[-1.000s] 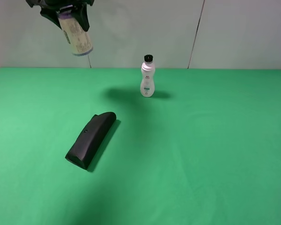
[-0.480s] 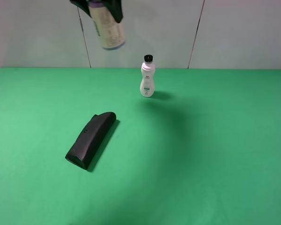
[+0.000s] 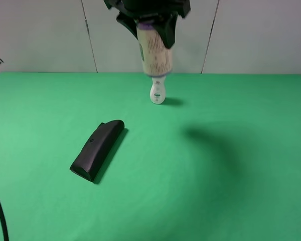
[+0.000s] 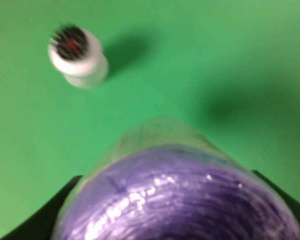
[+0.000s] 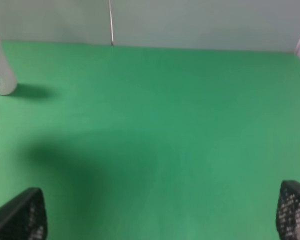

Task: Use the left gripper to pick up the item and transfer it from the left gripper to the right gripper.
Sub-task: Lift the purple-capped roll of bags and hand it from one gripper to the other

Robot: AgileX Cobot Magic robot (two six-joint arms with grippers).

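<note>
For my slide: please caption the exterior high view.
Left gripper holds the canister aloft, hiding the white bottle's top.

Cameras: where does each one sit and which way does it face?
Exterior high: mounted high, looking down across the green table; shows the left claw holding the canister.
Left wrist: on the left arm, looking down past the canister's purple end; finger edges show.
Right wrist: on the right arm, looking low across the table; open right claw shows only fingertips.
All three share the white bottle.
</note>
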